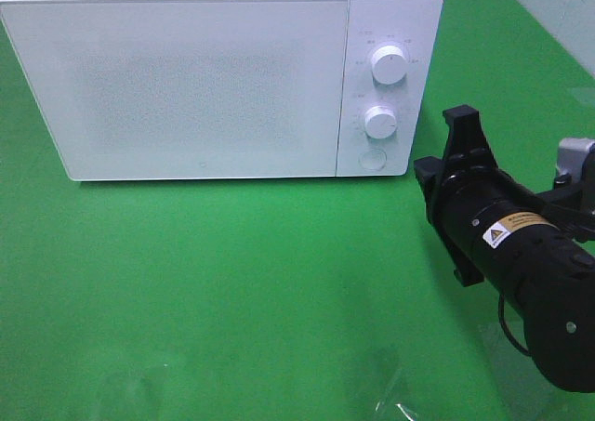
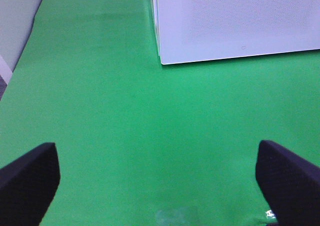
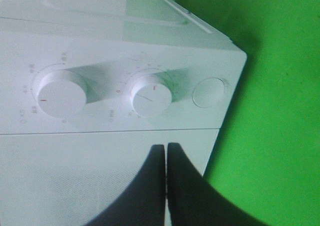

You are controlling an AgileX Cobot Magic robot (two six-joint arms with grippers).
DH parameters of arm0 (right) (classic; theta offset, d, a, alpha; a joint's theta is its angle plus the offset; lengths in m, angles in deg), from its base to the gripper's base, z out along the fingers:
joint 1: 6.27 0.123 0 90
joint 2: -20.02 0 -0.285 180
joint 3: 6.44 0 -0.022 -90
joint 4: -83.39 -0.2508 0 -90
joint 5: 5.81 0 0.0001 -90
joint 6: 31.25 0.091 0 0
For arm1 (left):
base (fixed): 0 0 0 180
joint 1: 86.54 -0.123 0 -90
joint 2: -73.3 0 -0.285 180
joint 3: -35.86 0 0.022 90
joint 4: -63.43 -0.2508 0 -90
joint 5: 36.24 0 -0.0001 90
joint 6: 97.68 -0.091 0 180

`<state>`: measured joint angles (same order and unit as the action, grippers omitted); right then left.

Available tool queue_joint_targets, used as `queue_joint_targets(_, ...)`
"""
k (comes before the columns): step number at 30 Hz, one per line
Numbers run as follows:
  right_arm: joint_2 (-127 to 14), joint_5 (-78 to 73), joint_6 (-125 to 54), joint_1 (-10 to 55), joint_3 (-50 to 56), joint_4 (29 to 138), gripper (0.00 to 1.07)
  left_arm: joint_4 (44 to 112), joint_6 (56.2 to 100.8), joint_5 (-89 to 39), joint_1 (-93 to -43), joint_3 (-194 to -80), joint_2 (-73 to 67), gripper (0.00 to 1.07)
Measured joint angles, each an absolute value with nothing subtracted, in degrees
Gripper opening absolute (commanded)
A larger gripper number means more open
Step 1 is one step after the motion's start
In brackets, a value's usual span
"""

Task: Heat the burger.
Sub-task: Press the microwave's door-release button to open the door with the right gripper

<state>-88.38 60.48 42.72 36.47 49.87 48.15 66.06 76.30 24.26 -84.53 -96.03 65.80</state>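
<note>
The burger is out of view in every frame. The white microwave [image 1: 204, 86] stands at the back of the green table with its door closed. My right gripper [image 3: 166, 147] is shut, its two dark fingers pressed together with nothing between them, just in front of the microwave's [image 3: 100, 46] control panel, below the two knobs. In the exterior high view the right arm's black gripper end [image 1: 462, 161] sits just right of the microwave's front corner. My left gripper [image 2: 157, 186] is open and empty over bare green cloth, with the microwave [image 2: 235, 21] ahead of it.
The control panel carries an upper knob [image 1: 387, 64], a lower knob [image 1: 380, 122] and a round button [image 1: 373, 159]. A patch of clear film [image 1: 390, 393] lies near the front edge. A pale wall edge [image 2: 15, 26] borders the table's left side.
</note>
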Motion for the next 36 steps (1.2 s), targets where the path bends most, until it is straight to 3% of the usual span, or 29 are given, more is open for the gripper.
queue_joint_targets(17,-95.0,57.0,52.6,36.2,44.2,49.5,0.00,66.1,76.3,24.3,-84.5,-96.0,65.8,1.00)
queue_joint_targets(36,-103.7,49.6,54.7,27.1,31.6,55.4,0.00,66.1,76.3,24.3,-84.5,-96.0,65.8,1.00)
